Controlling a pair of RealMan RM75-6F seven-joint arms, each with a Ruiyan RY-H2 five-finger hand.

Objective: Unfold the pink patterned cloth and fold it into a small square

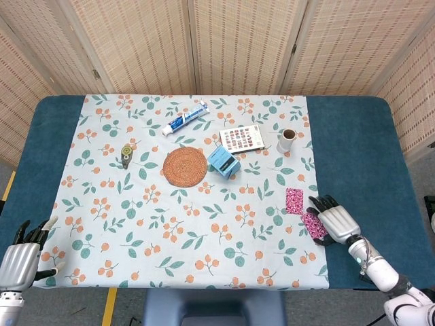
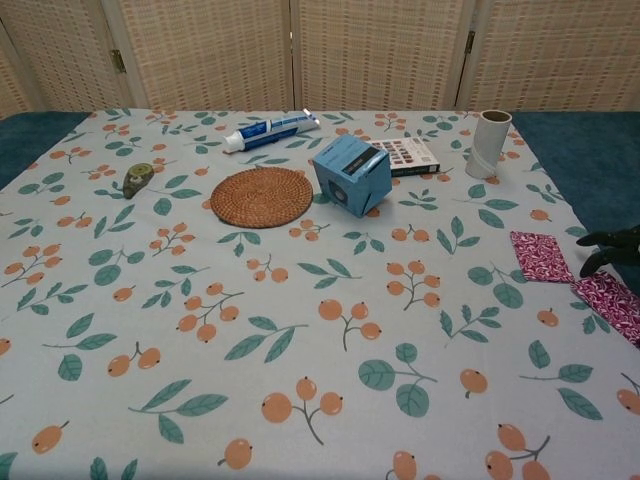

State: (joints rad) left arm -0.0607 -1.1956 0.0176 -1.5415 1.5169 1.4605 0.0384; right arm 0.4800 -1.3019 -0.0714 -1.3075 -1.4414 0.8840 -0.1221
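We see the pink patterned cloth point(image 1: 294, 200) lying flat as a small folded rectangle near the right edge of the floral tablecloth point(image 1: 170, 224), toward the front right part of the blue tabletop point(image 1: 360, 156). A second pink patterned piece point(image 1: 312, 224) lies just beside it, closer to the front edge, and our right hand point(image 1: 335, 222) rests on it, palm down, dark fingers spread and reaching toward the first piece; we cannot tell whether the fingers grip the fabric or only press on it. In the chest view only the dark fingertips point(image 2: 610, 245) show at the right border, beside the two pink pieces.

Our left hand point(image 1: 19, 261) hovers at the front left corner of the tabletop, fingers apart and holding nothing.

Farther back on the tablecloth, a light blue cardboard box point(image 1: 223, 161) stands tilted on one edge beside a round woven rattan coaster point(image 1: 185, 166). Behind the box lies a flat patterned card box point(image 1: 242, 138), and to its right stands a pale cardboard tube point(image 1: 287, 140). A white-and-blue toothpaste tube point(image 1: 185, 119) lies near the back edge, and a small olive green tape dispenser point(image 1: 126, 155) sits toward the left.
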